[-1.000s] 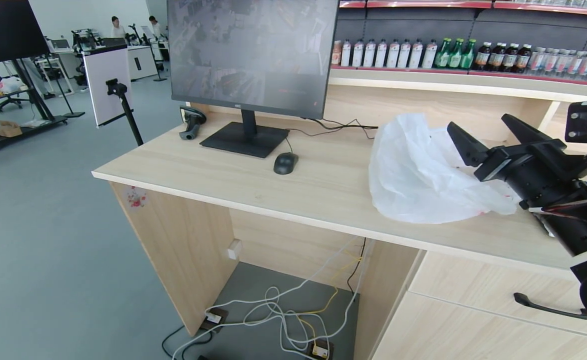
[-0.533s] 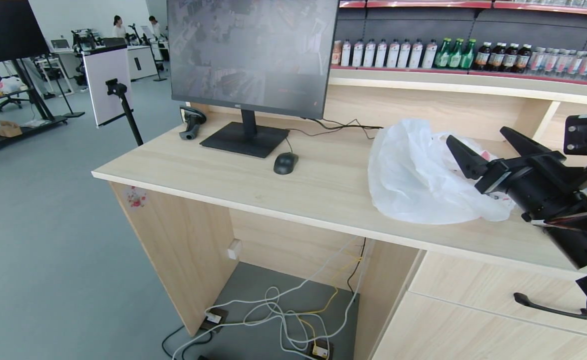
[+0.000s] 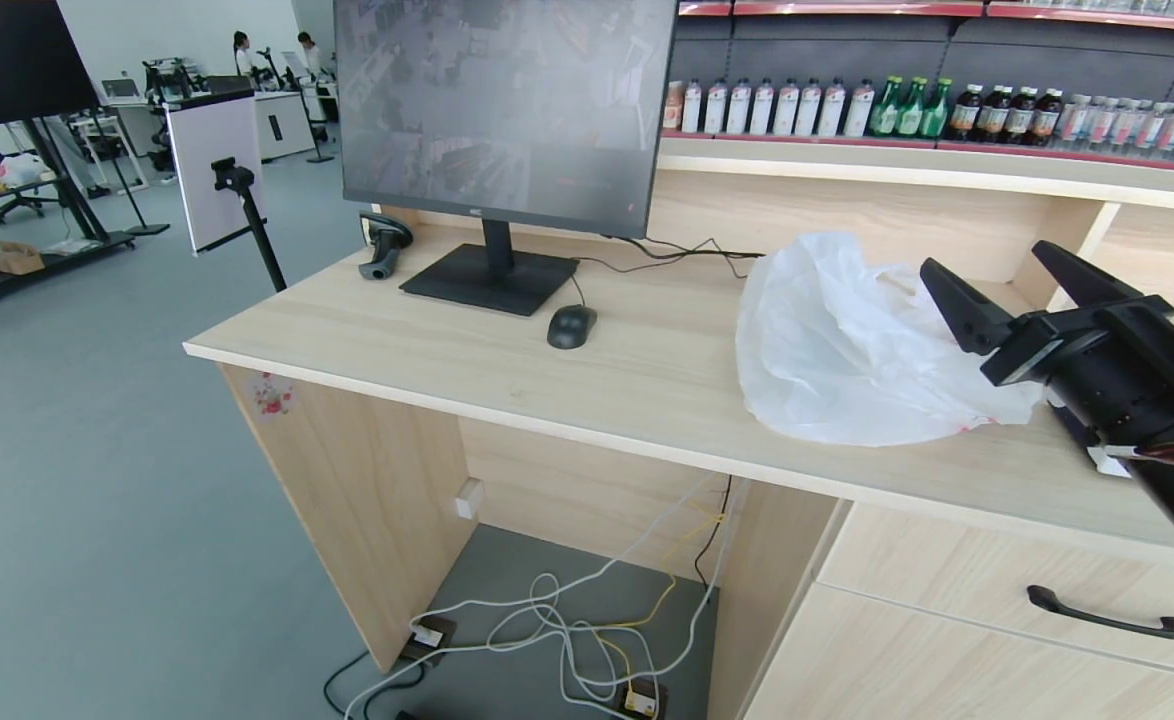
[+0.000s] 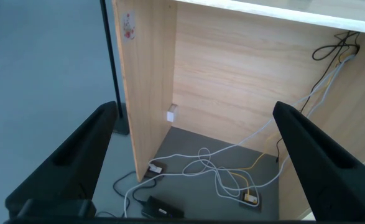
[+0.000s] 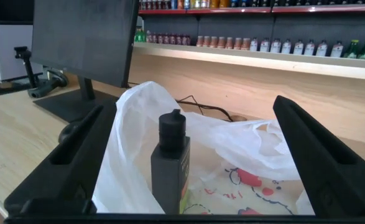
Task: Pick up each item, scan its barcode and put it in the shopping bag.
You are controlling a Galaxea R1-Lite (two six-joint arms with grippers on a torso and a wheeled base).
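In the head view a white shopping bag (image 3: 837,350) lies crumpled on the wooden desk (image 3: 597,390), toward its right end. From the bag, a black mouse (image 3: 571,326) is at about 9 o'clock. The monitor (image 3: 502,105) on its flat foot is at about 10 o'clock, and a barcode scanner (image 3: 384,243) stands just beyond the foot, at the desk's far left corner. At 12 o'clock of the bag, past a raised ledge, a row of bottles (image 3: 847,107) fills a shelf. The right gripper (image 3: 983,256) hangs at about 3 o'clock of the bag, above its right edge. Its two fingers are spread wide with nothing in them, and they cover part of the bag. Loose cables (image 3: 547,620) lie on the floor under the desk, and a drawer handle (image 3: 1107,620) is at 5 o'clock of the bag. In the left wrist view the left gripper (image 4: 195,106) is low, with its fingers spread wide and empty. Beyond them are the desk's side panel (image 4: 148,81) and the same cables (image 4: 213,174). In the right wrist view the right gripper (image 5: 188,103) is released, and a dark bottle (image 5: 171,165) with a black cap stands upright between the fingers, touching neither. The shopping bag (image 5: 232,140) rises behind it, and I cannot tell if the bottle is inside the bag. Farther off are the monitor (image 5: 86,37), the mouse (image 5: 70,132) and the scanner (image 5: 48,84).
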